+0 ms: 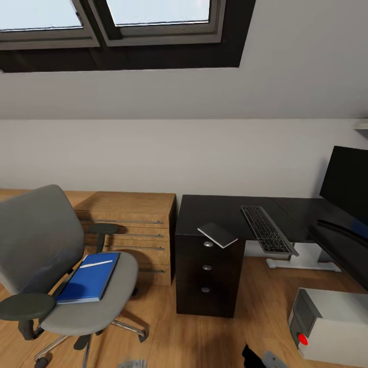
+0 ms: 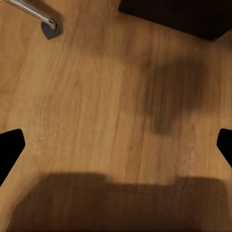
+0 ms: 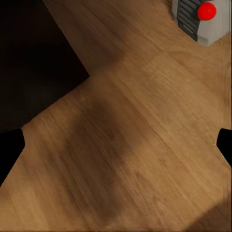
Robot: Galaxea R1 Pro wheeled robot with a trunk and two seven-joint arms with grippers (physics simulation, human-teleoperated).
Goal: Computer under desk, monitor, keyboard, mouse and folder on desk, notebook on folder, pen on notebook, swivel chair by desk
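A skylight tops the sloped white wall, a light-wood cabinet beneath on plank floor.

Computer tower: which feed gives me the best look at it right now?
The head view: the computer stands on the floor at the lower right, with its top, its front and its red light visible. The right wrist view catches just a front corner with the red light. The left wrist view gives wood floor.

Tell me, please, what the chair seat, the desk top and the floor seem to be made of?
Chair seat: grey fabric, by its matte, soft look. Desk top: black, smooth, faintly glossy, perhaps laminate; unclear. Floor: light wood planks, with visible grain and seams.
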